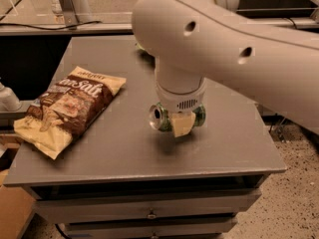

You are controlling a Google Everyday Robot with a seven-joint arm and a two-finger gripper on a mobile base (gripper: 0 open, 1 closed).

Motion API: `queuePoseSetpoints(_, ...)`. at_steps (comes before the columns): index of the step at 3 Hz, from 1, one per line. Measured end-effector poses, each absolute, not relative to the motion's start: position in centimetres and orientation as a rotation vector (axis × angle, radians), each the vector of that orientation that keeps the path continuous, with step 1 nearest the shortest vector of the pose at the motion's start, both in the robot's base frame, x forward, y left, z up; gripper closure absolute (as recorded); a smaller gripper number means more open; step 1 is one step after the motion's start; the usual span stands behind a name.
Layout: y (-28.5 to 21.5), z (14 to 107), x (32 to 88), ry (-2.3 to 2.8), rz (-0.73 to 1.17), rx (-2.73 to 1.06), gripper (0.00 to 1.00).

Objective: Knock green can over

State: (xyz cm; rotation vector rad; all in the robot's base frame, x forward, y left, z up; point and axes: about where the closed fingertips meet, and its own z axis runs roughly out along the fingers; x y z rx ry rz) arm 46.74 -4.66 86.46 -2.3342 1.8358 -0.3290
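Observation:
The green can [200,116] lies on its side between the fingers of my gripper [177,119]. Its silver top [158,118] faces left. The gripper is shut on the can, and one pale yellow finger [182,125] crosses the can's front. The can hangs just above the grey table [124,153], with its shadow on the tabletop below. My big white arm [219,44] comes down from the upper right and hides the back middle of the table.
A brown and cream chip bag [70,106] lies flat at the table's left. The table has drawers [149,214] along its front. A cardboard box [10,213] stands on the floor at lower left. A white object [7,98] sits beyond the left edge.

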Motion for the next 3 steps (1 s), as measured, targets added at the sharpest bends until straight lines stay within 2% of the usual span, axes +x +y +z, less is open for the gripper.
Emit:
queuePoseSetpoints(1, -6.0, 86.34, 48.94, 1.913, -0.481, -2.346, 0.92)
queuePoseSetpoints(2, -6.7, 86.22, 49.65, 1.983, -0.532, -2.34, 0.75)
queuePoseSetpoints(3, -6.86, 86.05, 49.64, 2.022, -0.539, -2.343, 0.51)
